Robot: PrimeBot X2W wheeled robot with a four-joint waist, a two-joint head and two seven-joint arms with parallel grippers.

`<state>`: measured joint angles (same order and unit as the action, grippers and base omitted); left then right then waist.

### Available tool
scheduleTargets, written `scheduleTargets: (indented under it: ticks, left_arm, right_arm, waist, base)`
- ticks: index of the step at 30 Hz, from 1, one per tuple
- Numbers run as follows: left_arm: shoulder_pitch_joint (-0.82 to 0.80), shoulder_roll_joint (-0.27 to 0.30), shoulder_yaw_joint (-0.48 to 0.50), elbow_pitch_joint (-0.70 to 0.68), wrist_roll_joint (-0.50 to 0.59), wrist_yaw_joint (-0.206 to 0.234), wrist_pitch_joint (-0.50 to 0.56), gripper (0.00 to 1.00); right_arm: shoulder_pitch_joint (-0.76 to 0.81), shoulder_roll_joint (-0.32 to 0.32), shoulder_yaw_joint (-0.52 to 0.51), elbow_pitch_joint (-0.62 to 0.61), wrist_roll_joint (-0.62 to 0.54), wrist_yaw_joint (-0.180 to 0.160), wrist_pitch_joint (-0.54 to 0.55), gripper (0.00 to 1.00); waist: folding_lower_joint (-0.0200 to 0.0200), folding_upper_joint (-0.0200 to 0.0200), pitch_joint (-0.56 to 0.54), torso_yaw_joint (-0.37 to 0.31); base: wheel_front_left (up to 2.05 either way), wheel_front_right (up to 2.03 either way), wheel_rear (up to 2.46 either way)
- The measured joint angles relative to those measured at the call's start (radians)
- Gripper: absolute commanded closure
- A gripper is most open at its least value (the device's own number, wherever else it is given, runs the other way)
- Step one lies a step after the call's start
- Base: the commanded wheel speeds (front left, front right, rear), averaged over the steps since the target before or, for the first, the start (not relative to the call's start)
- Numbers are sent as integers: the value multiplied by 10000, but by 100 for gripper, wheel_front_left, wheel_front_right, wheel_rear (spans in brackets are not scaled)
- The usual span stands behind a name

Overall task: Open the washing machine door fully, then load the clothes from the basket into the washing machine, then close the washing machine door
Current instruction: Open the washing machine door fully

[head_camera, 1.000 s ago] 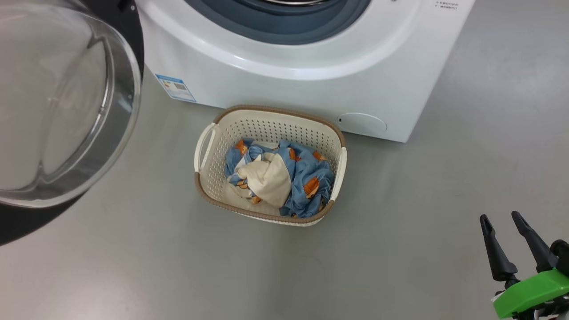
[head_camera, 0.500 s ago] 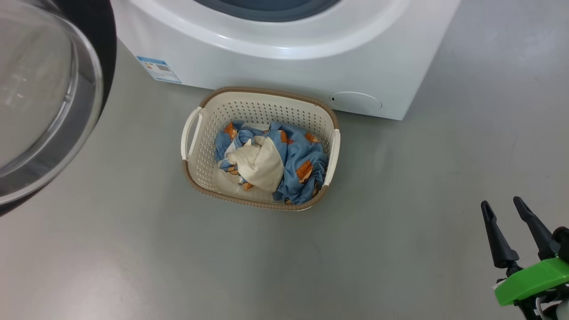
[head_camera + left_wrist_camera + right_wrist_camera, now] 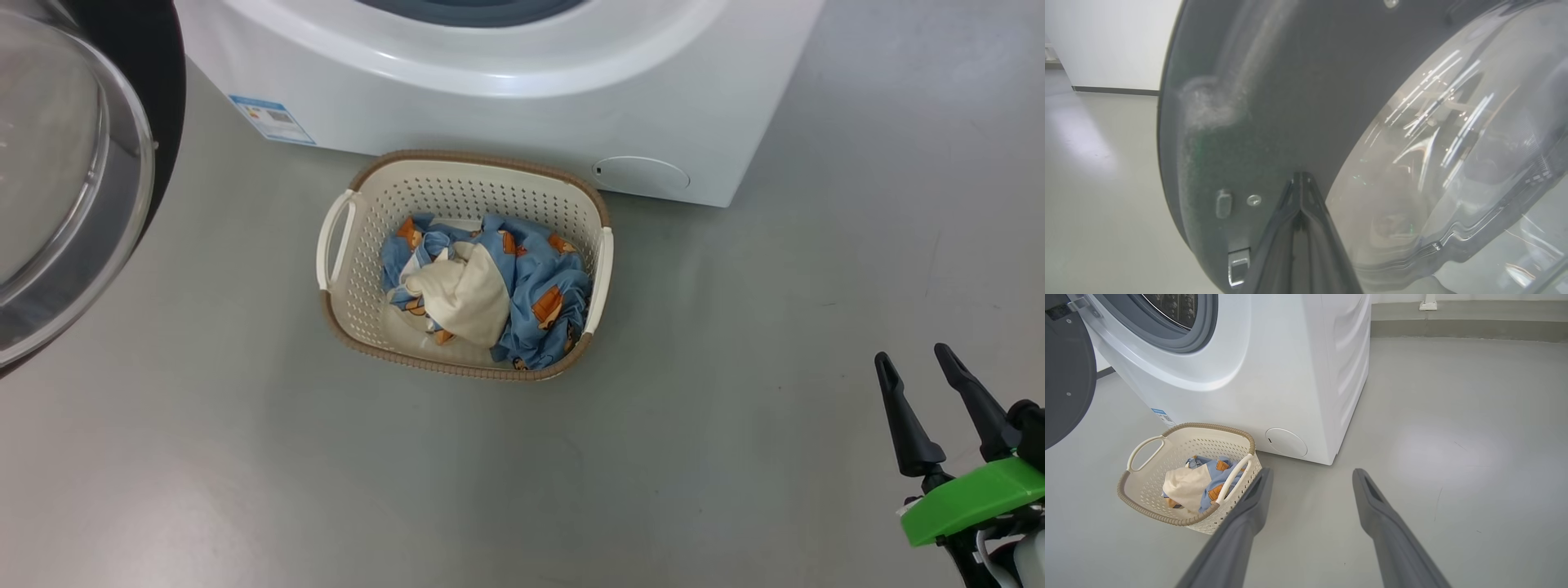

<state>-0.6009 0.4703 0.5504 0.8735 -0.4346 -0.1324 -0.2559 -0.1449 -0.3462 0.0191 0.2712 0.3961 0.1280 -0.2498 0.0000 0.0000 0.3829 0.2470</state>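
Now: washing machine door [image 3: 65,180] stands swung open, off to the robot's left of the washing machine [image 3: 490,114], glass bowl bulging outward. Its left gripper [image 3: 1300,181] is pinched fully closed on nothing, tips at the door's dark inner rim just beside the glass; contact uncertain. Its right gripper [image 3: 912,355] is spread wide and empty, above bare floor [image 3: 735,425], well right of the basket [image 3: 457,175]. That basket sits on the floor just before the machine's front, near the round white flap [image 3: 641,174]. Inside, the clothes [image 3: 535,278] lie heaped, with the cream piece [image 3: 461,294] topmost.
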Motion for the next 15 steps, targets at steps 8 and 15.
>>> scheduleTargets:
  ticks: [8,15]
  left_arm:
    - [175,-199,-267,-357,-98,0,0,100]
    - [1138,-763,-612,-1269,-219,0,-4,100]
  right_arm:
    - [12,35,38,79,0,0,0,0]
    - [48,50,88,161,2,0,0,0]
  waist:
    - [0,0,-304,26]
    - [0,0,-750,95]
  base:
    - [0,0,0]
    - [0,0,0]
